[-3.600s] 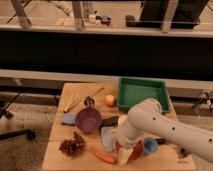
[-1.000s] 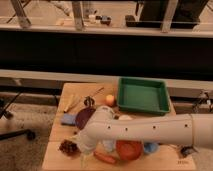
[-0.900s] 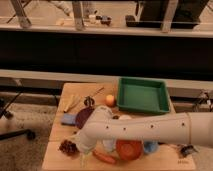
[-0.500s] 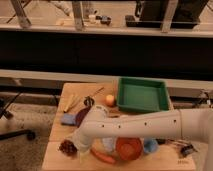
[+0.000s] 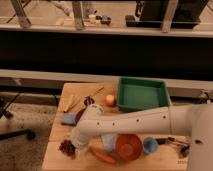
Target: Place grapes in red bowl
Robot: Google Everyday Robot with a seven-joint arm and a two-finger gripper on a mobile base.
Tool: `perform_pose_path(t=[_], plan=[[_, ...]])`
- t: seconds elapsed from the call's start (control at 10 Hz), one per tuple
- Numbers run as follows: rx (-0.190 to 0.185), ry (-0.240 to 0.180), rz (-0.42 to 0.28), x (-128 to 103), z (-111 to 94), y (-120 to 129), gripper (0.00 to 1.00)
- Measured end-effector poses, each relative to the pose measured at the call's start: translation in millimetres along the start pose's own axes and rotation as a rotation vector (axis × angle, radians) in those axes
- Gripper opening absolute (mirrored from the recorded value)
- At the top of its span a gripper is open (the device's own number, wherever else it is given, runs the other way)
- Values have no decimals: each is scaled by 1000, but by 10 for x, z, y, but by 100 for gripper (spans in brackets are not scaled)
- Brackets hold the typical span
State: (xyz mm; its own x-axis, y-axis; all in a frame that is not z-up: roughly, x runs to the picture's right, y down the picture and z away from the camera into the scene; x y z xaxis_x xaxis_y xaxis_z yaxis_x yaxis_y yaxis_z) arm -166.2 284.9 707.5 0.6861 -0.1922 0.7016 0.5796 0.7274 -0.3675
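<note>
The grapes (image 5: 64,148) sit at the front left corner of the worktop (image 5: 75,94), a dark reddish, bumpy clump lying flat on the wood. It reads as a rounded heap, about as broad as it is long, so there is no clear long axis, and I cannot tell which way any stem end points. Right against its right-hand side is the gripper (image 5: 76,146), hovering low above the surface, fingers spread wide, nothing lifted. Whether they touch the bunch I cannot tell; the wrist covers that edge.

From there the white arm (image 5: 135,122) sweeps up and off to the right, lying across the middle of the worktop. Just right of the gripper lies the carrot (image 5: 103,157), near the front edge, its long axis running left to right and dipping a little toward the front at its right end. Next along is the red bowl (image 5: 129,147), upright and glossy, partly tucked under the arm, well apart from the grapes with the carrot between them. Just beside the bowl on its right stands a small blue cup (image 5: 150,145).

Behind the arm, a sliver of the dark purple bowl (image 5: 80,115) peeks out, with a blue sponge (image 5: 69,118) just to its left. Farther back sits an orange fruit (image 5: 110,100) next to the green tray (image 5: 141,105) at the right rear.
</note>
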Motion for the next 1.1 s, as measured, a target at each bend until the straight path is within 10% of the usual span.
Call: perform_pose_path(t=[0.6, 1.1], plan=[[-36, -11, -17, 111, 249, -30, 78], [-50, -13, -32, 102, 279, 12, 31]])
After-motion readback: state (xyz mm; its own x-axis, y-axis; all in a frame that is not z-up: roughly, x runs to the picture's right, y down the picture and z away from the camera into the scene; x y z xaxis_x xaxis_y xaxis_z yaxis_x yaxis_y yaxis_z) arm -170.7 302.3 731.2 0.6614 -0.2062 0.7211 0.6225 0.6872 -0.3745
